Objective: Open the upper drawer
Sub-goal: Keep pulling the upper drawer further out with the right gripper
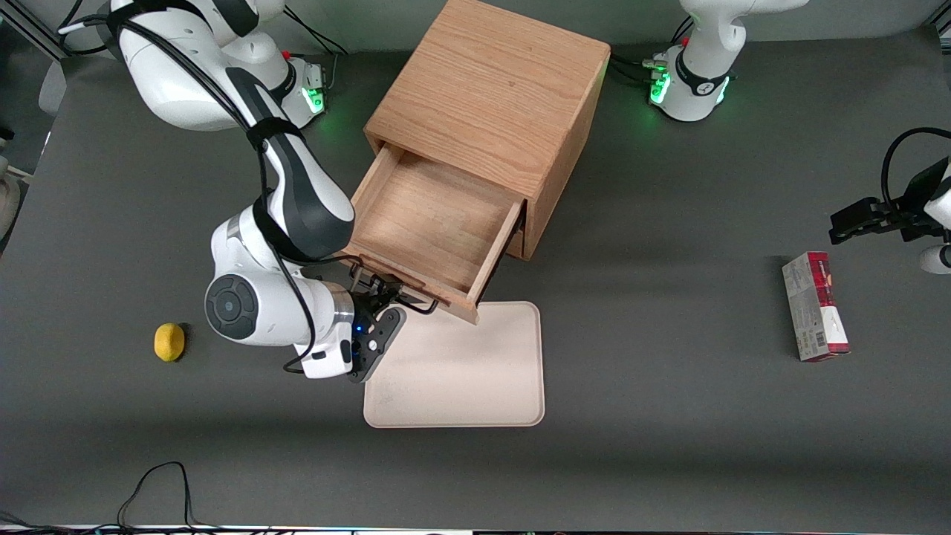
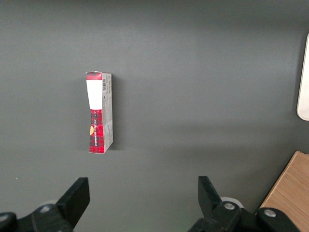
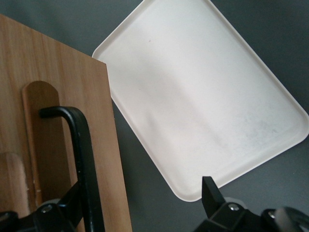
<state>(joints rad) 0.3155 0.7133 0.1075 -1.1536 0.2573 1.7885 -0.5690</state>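
The oak cabinet (image 1: 490, 89) stands at the middle of the table. Its upper drawer (image 1: 438, 215) is pulled far out, and its light-wood inside is empty. The drawer's front panel (image 3: 53, 121) carries a thin black wire handle (image 1: 416, 305), which also shows in the right wrist view (image 3: 82, 159). My right gripper (image 1: 383, 301) is at the drawer front, astride the handle. Its fingers are spread wide in the right wrist view (image 3: 142, 203). One finger (image 3: 72, 203) lies beside the handle, the other finger (image 3: 210, 193) is over the tray's corner. Nothing is held.
A beige tray (image 1: 461, 371) lies flat on the table right in front of the drawer, partly under its front edge; it also shows in the right wrist view (image 3: 203, 96). A lemon (image 1: 169, 342) lies toward the working arm's end. A red box (image 1: 815, 306) lies toward the parked arm's end.
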